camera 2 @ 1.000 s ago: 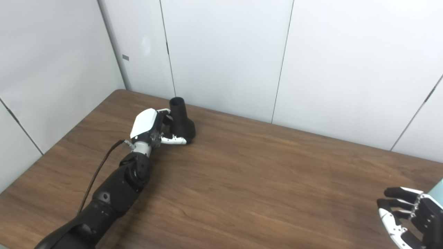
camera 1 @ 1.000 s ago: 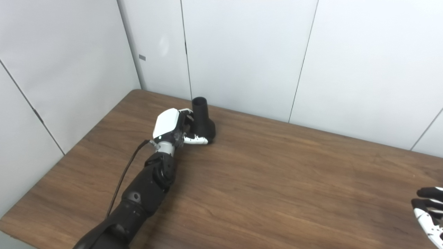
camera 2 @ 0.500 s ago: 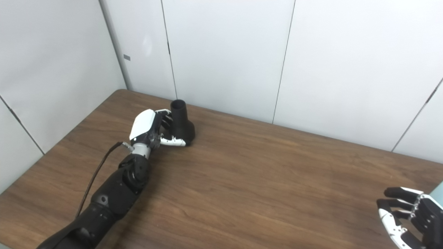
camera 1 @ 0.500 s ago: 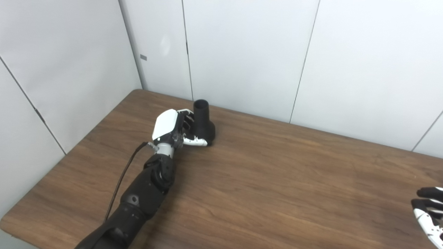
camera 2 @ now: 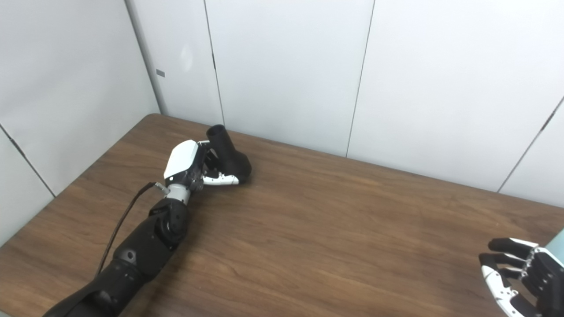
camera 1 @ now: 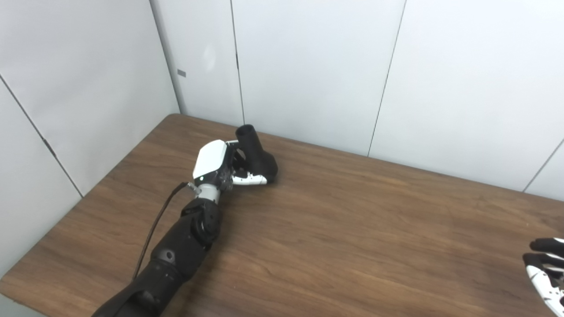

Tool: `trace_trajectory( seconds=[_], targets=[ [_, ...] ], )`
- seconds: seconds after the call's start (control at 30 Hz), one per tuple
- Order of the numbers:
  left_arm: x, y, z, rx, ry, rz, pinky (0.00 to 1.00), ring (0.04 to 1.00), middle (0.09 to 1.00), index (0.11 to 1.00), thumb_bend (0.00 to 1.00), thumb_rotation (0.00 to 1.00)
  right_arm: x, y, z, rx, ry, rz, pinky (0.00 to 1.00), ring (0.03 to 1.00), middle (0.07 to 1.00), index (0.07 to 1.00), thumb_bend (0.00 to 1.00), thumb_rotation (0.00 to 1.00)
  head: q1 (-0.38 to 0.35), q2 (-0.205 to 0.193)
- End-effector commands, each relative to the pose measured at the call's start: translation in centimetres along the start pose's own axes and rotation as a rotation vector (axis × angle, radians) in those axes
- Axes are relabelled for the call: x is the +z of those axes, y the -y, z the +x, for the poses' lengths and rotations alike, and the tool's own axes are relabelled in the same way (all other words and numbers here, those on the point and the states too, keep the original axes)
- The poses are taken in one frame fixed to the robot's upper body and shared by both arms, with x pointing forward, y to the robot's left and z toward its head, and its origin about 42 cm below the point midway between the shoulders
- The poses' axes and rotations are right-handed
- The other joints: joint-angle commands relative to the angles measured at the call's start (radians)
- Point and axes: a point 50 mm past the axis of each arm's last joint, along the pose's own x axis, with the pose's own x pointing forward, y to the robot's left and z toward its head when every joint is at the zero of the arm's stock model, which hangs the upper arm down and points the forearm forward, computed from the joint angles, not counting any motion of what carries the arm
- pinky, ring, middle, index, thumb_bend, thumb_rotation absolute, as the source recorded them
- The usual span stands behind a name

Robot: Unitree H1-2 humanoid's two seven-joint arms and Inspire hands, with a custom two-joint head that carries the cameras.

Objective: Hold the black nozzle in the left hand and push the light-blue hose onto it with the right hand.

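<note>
The fingers (camera 2: 211,155) of the left hand (camera 2: 187,163) curl around the black nozzle (camera 2: 229,152), with the white thumb stretched along the front of its wide base, so the hand is closed on the part. The nozzle tilts, its narrow open mouth pointing up and to the left toward the back wall (camera 2: 282,66) while its broad lower end sits low at the worktop (camera 2: 317,229); whether that end touches the wood cannot be told from either view. The white back of the left hand faces up, and the dark forearm runs from it down to the lower left edge of the picture, a black cable looping beside the wrist. The nozzle is at the far left part of the worktop, near the corner where the two white walls meet. Well apart from it, at the lower right corner, the right hand (camera 2: 522,275) hovers with its black and white fingers spread and holding nothing. A pale blue sliver shows at the right edge just above that hand, too little of it to identify
</note>
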Motion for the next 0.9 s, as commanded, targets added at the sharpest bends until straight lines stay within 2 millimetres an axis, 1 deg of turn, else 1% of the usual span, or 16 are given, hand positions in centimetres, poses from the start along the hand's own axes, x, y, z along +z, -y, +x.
trace_trajectory(
  seconds=[0.0,0.1,0.2,0.37,0.47,0.7,0.77,0.87],
  targets=[
    [-1.3,1.9,-1.7,-0.105,-0.025,0.029,0.33,0.385,0.476,0.512,0.51,0.0,1.2,0.2,0.5,-0.011,0.075,0.0,0.4,0.552,0.591,0.543,0.13,0.0,0.001,0.0],
    [-1.3,2.2,-1.8,-0.104,-0.014,0.023,0.32,0.38,0.493,0.507,0.5,0.0,1.2,0.2,0.5,-0.013,0.068,0.007,0.4,0.553,0.593,0.542,0.12,0.0,0.001,0.001],
    [-1.3,2.4,-1.9,-0.099,0.01,0.03,0.29,0.361,0.485,0.516,0.5,0.0,1.2,0.2,0.5,-0.016,0.067,0.001,0.38,0.537,0.579,0.54,0.12,0.0,0.0,0.001],
    [-1.0,2.6,-2.1,-0.114,0.025,0.031,0.33,0.39,0.474,0.514,0.5,0.0,1.3,0.3,0.5,-0.017,0.07,-0.004,0.37,0.53,0.578,0.536,0.12,0.0,0.0,0.001],
    [-0.9,2.7,-2.2,-0.126,0.032,0.051,0.34,0.4,0.47,0.514,0.5,0.0,1.3,0.3,0.5,-0.017,0.071,-0.006,0.39,0.541,0.588,0.541,0.11,0.0,0.001,0.001],
    [-1.1,2.7,-2.3,-0.126,0.074,0.102,0.31,0.363,0.472,0.527,0.5,0.0,1.1,0.3,0.5,-0.014,0.074,-0.001,0.4,0.553,0.592,0.545,0.12,0.0,0.001,0.001],
    [-0.7,2.6,-2.4,-0.128,0.086,0.112,0.3,0.355,0.47,0.531,0.5,0.0,1.1,0.2,0.6,-0.014,0.073,-0.001,0.41,0.555,0.594,0.546,0.12,0.0,-0.008,0.0],
    [-0.2,2.6,-2.6,-0.142,0.116,0.159,0.25,0.338,0.47,0.534,0.49,0.0,1.1,0.1,0.6,-0.015,0.069,0.001,0.4,0.555,0.595,0.546,0.13,0.0,-0.014,0.001]
  ],
)
